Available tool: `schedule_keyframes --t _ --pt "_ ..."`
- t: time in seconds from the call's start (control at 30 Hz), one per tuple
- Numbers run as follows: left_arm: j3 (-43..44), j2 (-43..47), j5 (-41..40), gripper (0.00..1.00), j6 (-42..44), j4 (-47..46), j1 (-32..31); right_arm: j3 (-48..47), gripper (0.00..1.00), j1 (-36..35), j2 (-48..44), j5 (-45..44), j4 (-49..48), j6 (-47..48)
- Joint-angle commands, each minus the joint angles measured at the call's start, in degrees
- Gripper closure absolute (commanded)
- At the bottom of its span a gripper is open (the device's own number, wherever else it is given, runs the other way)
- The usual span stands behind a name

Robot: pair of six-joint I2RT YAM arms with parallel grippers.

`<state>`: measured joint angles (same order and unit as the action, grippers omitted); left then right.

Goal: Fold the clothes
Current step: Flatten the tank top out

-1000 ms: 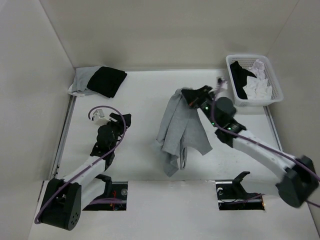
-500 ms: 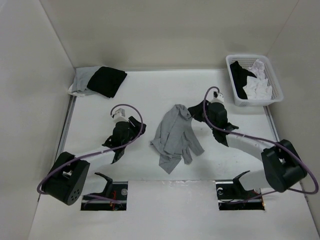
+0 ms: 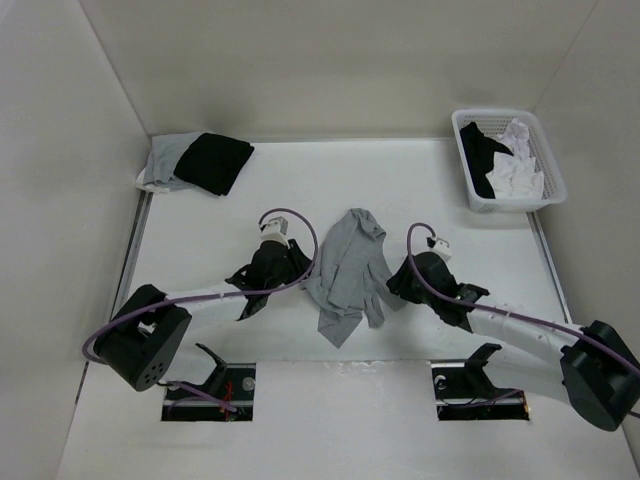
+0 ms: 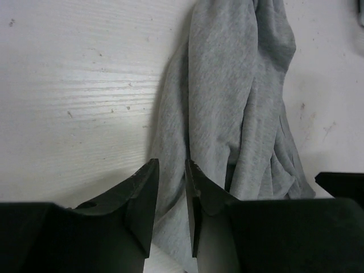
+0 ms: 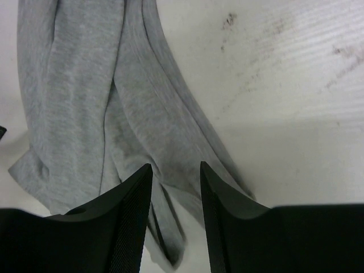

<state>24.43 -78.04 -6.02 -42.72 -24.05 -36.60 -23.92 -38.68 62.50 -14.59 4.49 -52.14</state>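
Observation:
The heather-grey top (image 3: 350,262) lies crumpled in a long bunch in the middle of the table. My left gripper (image 3: 301,268) is low at its left edge. In the left wrist view its fingers (image 4: 170,165) stand a narrow gap apart, with grey fabric (image 4: 227,102) showing between and under them. My right gripper (image 3: 392,284) is at the top's lower right edge. Seen from the right wrist, it (image 5: 176,166) is open over the loose folds of the top (image 5: 85,85) and holds nothing.
A white basket (image 3: 546,160) at the back right holds black and white clothes. A folded stack, black on light grey (image 3: 200,160), lies in the back left corner. White walls enclose the table on three sides.
The right gripper brought the hanging grey top down onto the table, let it go, opened and drew back toward me. The left arm swung right to the top's edge and its jaws narrowed.

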Motion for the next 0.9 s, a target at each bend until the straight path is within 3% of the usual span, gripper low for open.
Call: schedule_keyframes --t 0.0,0.1,0.2,0.37,0.53,0.7,0.87 --pt "6.0 7.3 -11.2 0.66 5.7 7.7 -1.1 2.6 0.56 -2.9 -6.7 -5.5 10.0 -7.3" --pt "10.3 9.0 -16.3 0.59 11.2 10.9 -7.2 3.0 0.61 -4.2 -8.1 -6.4 12.6 -9.7" --pt "15.5 5.2 -15.3 0.64 13.6 14.5 -16.6 1.8 0.65 -6.9 -5.8 -6.9 14.1 -11.0" --pt "15.9 1.5 -11.2 0.74 6.4 15.6 -28.1 1.3 0.60 -7.9 -5.2 -8.4 14.2 -11.4" --pt "15.7 -2.4 -7.4 0.68 1.0 14.4 -36.4 1.7 0.58 -7.9 -6.8 -10.3 14.5 -11.5" --pt "17.4 -7.3 -9.3 0.56 2.2 13.8 -40.8 2.5 0.70 -7.8 -8.7 -10.7 14.5 -11.6" --pt "18.6 -12.0 -15.2 0.53 3.9 13.1 -42.3 3.4 0.68 -7.9 -9.3 -11.1 14.6 -12.5"
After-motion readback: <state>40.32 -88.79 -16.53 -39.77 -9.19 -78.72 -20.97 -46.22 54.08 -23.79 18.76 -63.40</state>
